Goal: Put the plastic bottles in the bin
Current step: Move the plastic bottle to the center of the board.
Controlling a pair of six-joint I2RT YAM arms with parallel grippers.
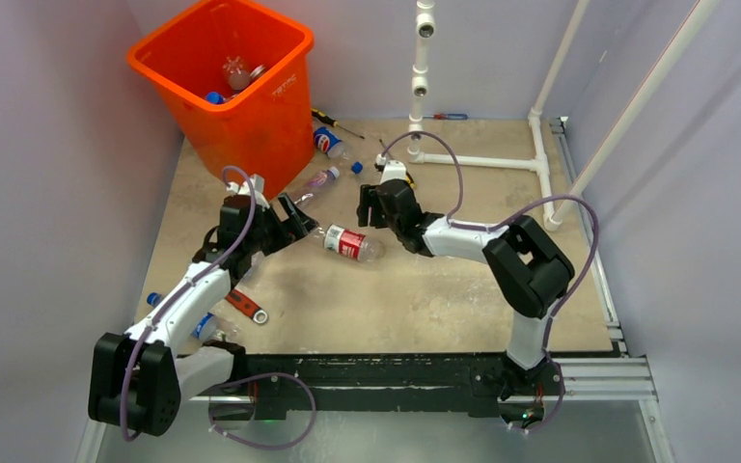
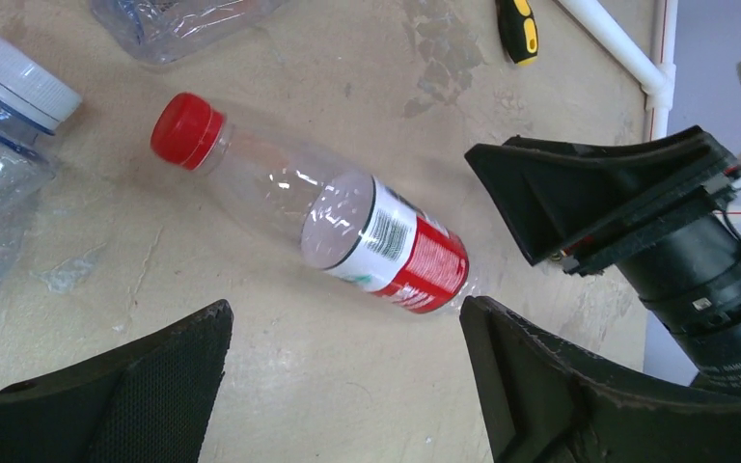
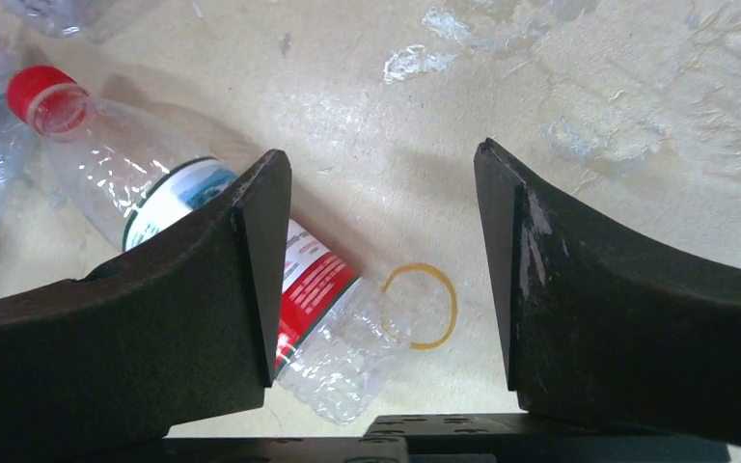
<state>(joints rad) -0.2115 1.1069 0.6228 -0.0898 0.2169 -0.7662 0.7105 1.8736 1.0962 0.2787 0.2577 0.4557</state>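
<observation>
A clear plastic bottle [image 1: 347, 242] with a red cap and a red-and-white label lies on its side on the table between my two grippers. The left wrist view has this bottle [image 2: 318, 231] just beyond the tips of my open left gripper [image 2: 347, 333], untouched. My right gripper [image 3: 381, 270] is open over the bottle's base end; its left finger covers part of the bottle [image 3: 106, 169]. The orange bin [image 1: 275, 96] stands at the far left with bottles [image 1: 238, 73] inside. From above, the left gripper [image 1: 301, 220] and right gripper [image 1: 367, 208] face each other.
More bottles lie by the bin [image 1: 327, 142], [image 1: 316, 180] and beside the left arm [image 1: 203, 325]. A red-handled wrench [image 1: 247, 305], a screwdriver [image 1: 333, 121] and a blue-capped bottle are on the table. A white pipe frame [image 1: 482, 161] stands at the back right. A yellow rubber band [image 3: 421, 305] lies under the right gripper.
</observation>
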